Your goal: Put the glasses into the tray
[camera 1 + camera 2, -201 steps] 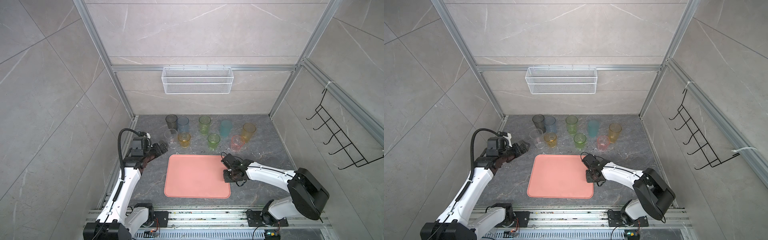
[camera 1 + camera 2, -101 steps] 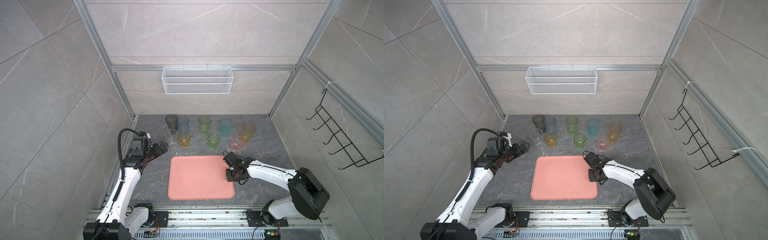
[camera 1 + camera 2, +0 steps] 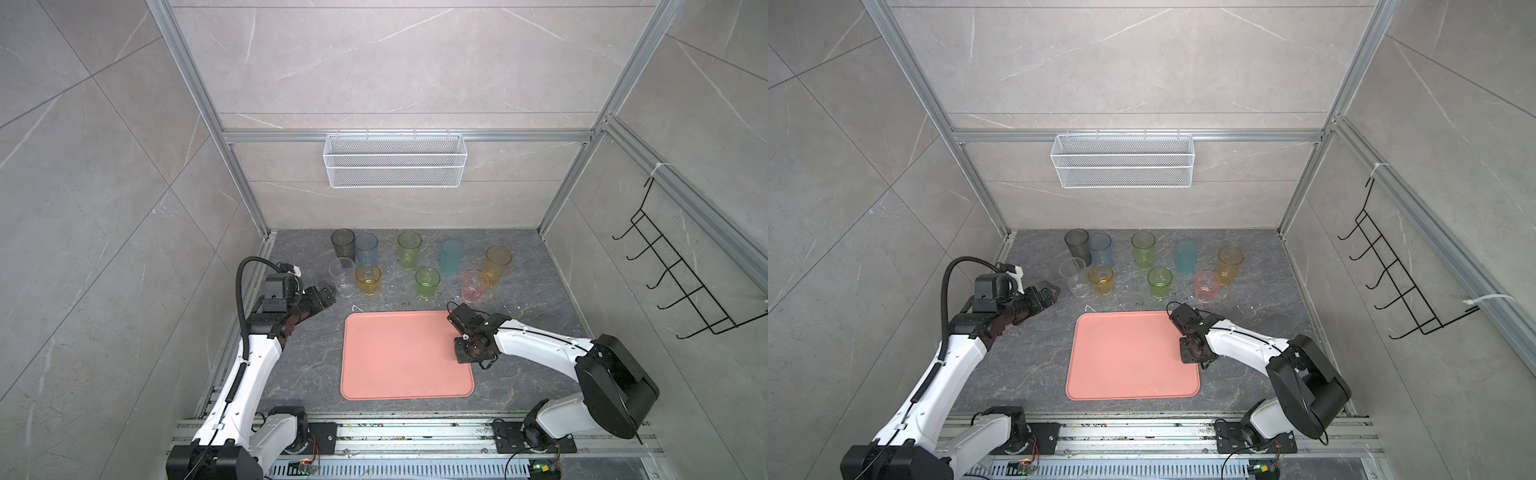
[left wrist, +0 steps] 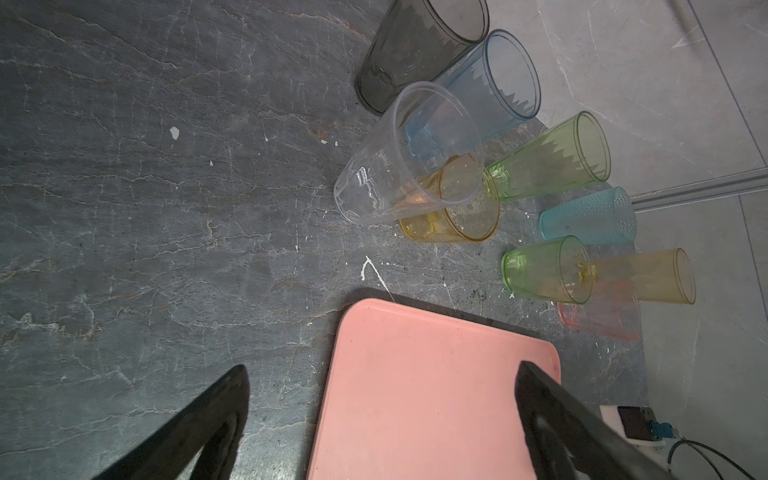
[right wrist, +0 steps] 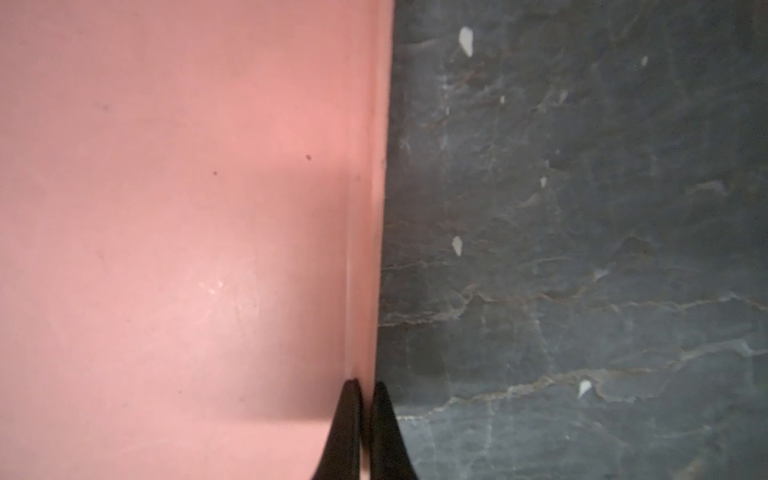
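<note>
The salmon-pink tray (image 3: 403,357) (image 3: 1125,357) lies flat on the dark floor with nothing in it. My right gripper (image 3: 464,358) (image 3: 1187,357) (image 5: 365,384) is shut on the rim (image 5: 365,249) of its right edge. Several glasses stand upright behind the tray: smoky grey (image 3: 343,244), blue (image 3: 366,249), clear (image 3: 341,277), short orange (image 3: 368,280), yellow-green (image 3: 409,250), teal (image 3: 452,257), amber (image 3: 496,264), short green (image 3: 427,283) and pink (image 3: 474,287). My left gripper (image 3: 328,293) (image 3: 1050,291) (image 4: 382,368) hangs open and empty, just left of the clear glass (image 4: 399,166).
A white wire mesh basket (image 3: 394,166) hangs on the back wall. A black hook rack (image 3: 681,282) is fixed to the right wall. Aluminium frame posts (image 3: 257,216) mark the corners of the floor.
The tray has slid to the right, held by my shut right gripper, which moved with it. The left arm and the glasses have stayed put.
</note>
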You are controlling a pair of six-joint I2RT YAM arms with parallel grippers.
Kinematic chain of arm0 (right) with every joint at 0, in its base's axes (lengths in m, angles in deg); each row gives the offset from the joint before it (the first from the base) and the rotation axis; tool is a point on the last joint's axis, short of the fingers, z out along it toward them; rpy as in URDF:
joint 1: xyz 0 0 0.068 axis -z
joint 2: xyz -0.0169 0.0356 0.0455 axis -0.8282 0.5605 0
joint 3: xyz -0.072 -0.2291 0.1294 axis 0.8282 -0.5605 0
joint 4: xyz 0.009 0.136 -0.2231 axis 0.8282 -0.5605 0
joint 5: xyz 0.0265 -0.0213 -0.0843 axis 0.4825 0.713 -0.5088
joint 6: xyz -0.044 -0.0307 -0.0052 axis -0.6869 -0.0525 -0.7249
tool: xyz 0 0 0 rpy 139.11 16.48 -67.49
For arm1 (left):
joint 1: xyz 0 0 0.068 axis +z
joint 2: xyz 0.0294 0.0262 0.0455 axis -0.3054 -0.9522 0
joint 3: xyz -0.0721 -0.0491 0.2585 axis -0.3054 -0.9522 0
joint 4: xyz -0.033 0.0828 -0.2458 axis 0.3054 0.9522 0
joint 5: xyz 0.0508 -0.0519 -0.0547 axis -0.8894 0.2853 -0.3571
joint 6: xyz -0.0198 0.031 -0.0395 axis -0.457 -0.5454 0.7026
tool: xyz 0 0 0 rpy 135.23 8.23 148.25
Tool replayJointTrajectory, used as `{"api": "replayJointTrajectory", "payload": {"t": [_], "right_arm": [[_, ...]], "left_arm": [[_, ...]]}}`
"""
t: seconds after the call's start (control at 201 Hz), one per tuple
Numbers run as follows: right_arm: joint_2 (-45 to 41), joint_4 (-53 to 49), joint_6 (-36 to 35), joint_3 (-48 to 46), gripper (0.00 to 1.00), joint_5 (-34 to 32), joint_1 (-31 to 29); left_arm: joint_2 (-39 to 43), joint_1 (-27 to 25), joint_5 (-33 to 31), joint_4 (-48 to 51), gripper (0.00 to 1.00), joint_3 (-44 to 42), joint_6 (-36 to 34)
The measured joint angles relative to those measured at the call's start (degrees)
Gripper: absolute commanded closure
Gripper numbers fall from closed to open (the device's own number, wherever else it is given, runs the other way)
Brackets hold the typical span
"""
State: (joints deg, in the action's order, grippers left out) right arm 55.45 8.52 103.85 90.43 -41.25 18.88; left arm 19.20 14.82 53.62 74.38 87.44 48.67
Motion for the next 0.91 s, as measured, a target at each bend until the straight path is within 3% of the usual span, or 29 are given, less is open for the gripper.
{"api": "replayJointTrajectory", "payload": {"t": [0.119,0.548,0.906], "right_arm": [[0.5,-0.6,0.2,0.5,1.0,-0.5,0.0],[-3.4,-6.4,0.4,2.7,0.51,-6.0,0.3],[-10.7,-5.6,-4.0,9.9,0.45,-2.6,0.4]], "left_arm": [[0.0,0.0,0.0,0.0,0.0,0.0,0.0],[-0.5,0.0,0.0,0.0,0.0,0.4,0.1],[-3.5,0.0,-0.2,0.3,0.0,5.1,0.5]]}}
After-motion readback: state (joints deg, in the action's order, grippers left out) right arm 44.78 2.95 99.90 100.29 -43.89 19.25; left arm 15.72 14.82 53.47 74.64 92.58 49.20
